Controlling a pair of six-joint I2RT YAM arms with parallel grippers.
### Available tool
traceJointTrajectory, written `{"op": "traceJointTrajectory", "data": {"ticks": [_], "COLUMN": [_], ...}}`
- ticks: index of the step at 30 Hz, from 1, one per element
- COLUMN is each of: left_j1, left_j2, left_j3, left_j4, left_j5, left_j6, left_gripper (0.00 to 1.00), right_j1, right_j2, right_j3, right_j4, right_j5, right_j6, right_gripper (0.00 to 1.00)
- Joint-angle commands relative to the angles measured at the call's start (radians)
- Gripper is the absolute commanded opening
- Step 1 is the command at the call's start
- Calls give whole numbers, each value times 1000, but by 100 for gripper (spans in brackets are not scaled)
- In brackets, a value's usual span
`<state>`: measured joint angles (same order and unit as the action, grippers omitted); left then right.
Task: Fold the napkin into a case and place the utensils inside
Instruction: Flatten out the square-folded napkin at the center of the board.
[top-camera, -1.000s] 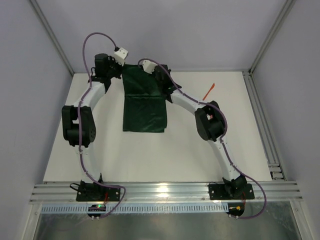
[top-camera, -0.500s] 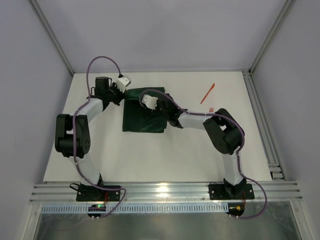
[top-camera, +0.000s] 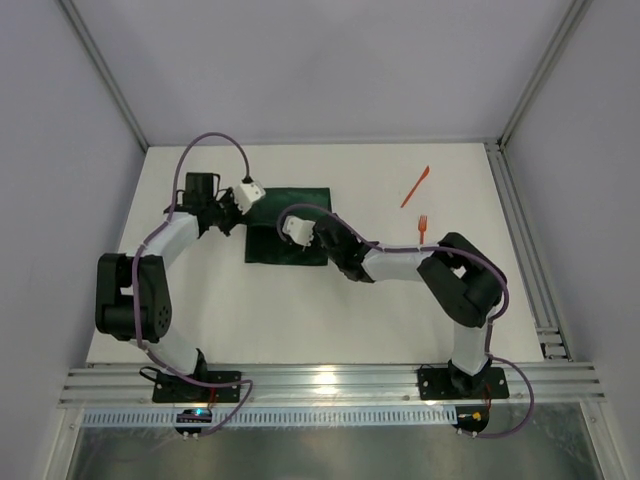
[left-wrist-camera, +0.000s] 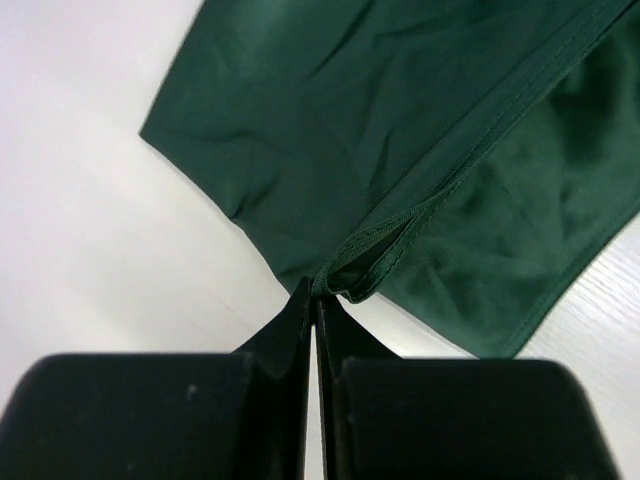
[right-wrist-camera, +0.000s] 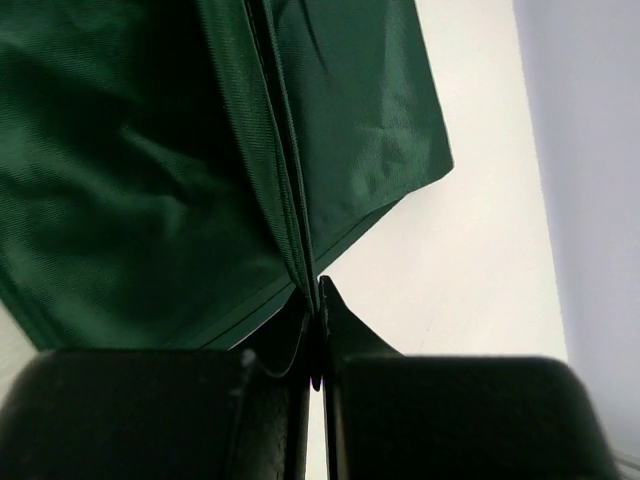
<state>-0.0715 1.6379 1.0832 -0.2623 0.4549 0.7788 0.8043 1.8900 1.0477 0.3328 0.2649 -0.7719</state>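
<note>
Both arms are bringing the far edge of the napkin (top-camera: 287, 225) toward the near side. A second ago the cloth lay as a long strip reaching to the far edge of the worktop (top-camera: 300, 310), with the two tools up at that far end; half a second ago it was already shorter. Now it is a compact dark green rectangle, left of centre, its far half carried over onto the near half.

The left tool (left-wrist-camera: 312, 300) is fully closed, and its wrist view shows the tips pinching the hemmed edge at the napkin's left side, where a small fold of layered cloth bunches just beyond them. The right tool (right-wrist-camera: 318, 290) is closed as well, gripping a hemmed edge that runs straight away from its tips, with cloth falling to both sides. In the overhead view it sits over the napkin's near right part.

This looks like one fold being completed, not yet released. The cloth is doubled, but it is not yet a narrow pocket, so further folding seems to be needed.

The orange knife (top-camera: 415, 186) and fork (top-camera: 422, 228) lie well apart from the napkin on the right of the worktop, untouched.
</note>
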Motion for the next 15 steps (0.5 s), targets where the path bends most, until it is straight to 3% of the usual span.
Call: {"op": "traceJointTrajectory", "data": {"ticks": [1, 5, 15], "left_j1": [26, 24, 24], "left_j2": [-44, -44, -27], "left_j3": [-34, -61, -101], "left_j4": [-57, -83, -115], "left_j5": [-39, -16, -27], "left_j6": [79, 97, 171], "left_gripper": [0, 0, 11], "right_j1": [-2, 4, 21], "right_j2": [-63, -80, -81], "right_j3": [-49, -94, -114], "right_j4": [-3, -12, -31], "right_j5": [60, 63, 71], "right_j6": [65, 74, 85], "right_gripper": [4, 4, 6]}}
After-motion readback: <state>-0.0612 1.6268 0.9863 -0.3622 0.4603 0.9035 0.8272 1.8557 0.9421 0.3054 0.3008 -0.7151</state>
